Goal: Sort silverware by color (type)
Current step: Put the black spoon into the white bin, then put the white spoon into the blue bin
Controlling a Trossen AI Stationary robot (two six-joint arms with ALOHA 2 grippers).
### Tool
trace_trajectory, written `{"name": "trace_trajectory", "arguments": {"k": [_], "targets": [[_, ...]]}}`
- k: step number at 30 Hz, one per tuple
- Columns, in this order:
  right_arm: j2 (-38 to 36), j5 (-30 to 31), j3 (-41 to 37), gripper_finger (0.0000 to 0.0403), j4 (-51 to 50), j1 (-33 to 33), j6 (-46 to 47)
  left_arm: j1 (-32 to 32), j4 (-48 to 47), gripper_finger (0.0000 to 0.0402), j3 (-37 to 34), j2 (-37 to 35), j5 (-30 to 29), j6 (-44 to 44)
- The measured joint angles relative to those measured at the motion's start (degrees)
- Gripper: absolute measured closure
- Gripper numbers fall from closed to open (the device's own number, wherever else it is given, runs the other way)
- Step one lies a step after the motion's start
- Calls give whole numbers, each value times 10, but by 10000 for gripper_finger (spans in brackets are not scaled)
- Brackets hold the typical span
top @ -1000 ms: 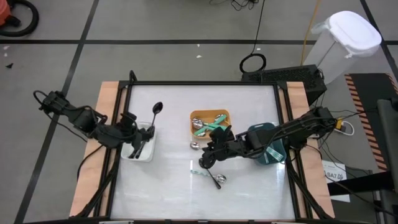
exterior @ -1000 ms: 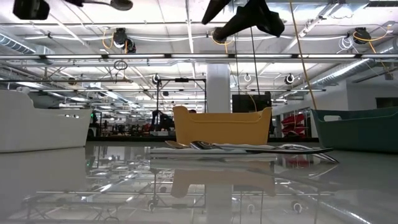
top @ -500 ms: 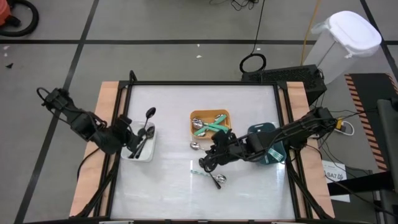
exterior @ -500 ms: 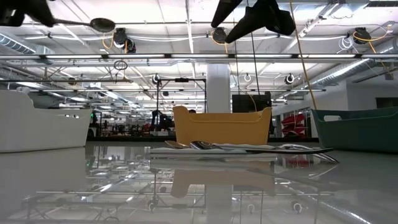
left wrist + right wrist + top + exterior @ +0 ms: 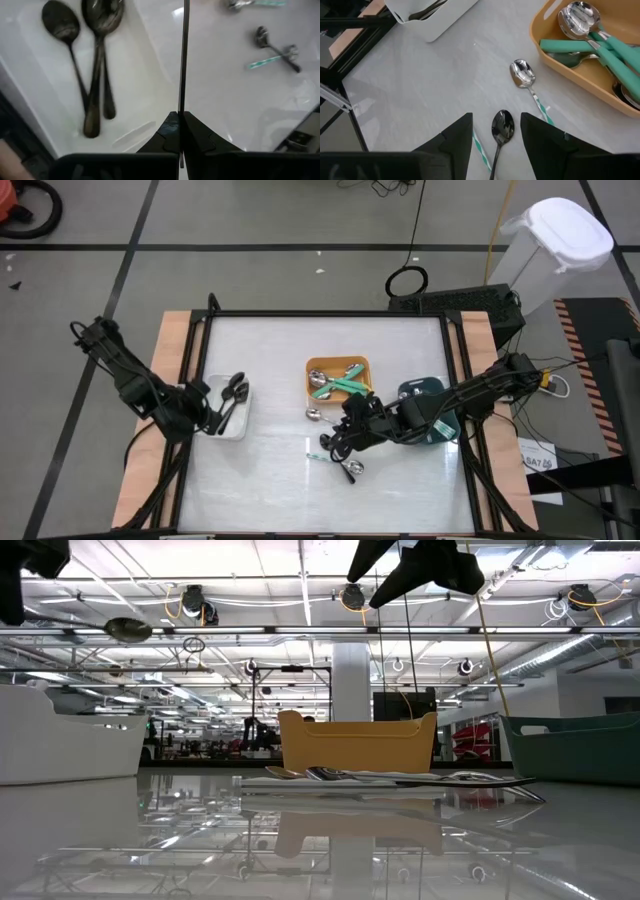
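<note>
Two arms are at work on the counter (image 5: 270, 350). The left gripper (image 5: 180, 131) has its jaws closed on the thin handle of a black spoon (image 5: 184, 55) and holds it above the white bin (image 5: 145, 107), at the left side of the counter. Three black spoons (image 5: 95, 55) lie already in this bin, so I judge the held one is there to be dropped with its own kind.

The right gripper (image 5: 496, 131) hangs well above the middle of the counter with its jaws open, one on each side of a dark spoon (image 5: 501, 127) lying flat below. This seems a position for the next pick. Beside it lies a spoon with teal handle (image 5: 529, 85), just outside the orange bin (image 5: 580, 75), where several teal-handled spoons (image 5: 592, 40) are collected. A dark teal bin (image 5: 425, 395) stands to the right, partly under the arm.

The counter is white and glossy; in the low view it mirrors the bins. A black frame and wooden edges border it. Behind is a large hall with ceiling lamps and cables
</note>
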Motion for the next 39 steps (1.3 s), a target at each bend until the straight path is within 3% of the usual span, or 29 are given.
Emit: {"name": "trace_trajectory", "arguments": {"k": [19,31,39], "targets": [[0,1,0,241,-17,0,8,-17,-2,400,-71,1,26,-48],[28,-3,0,241,-35,-1,21,-15,-3,359,-79,39,36,-52],[63,-63,0,241,-59,-29,11,-16,0,336,-78,46,37,-73]]}}
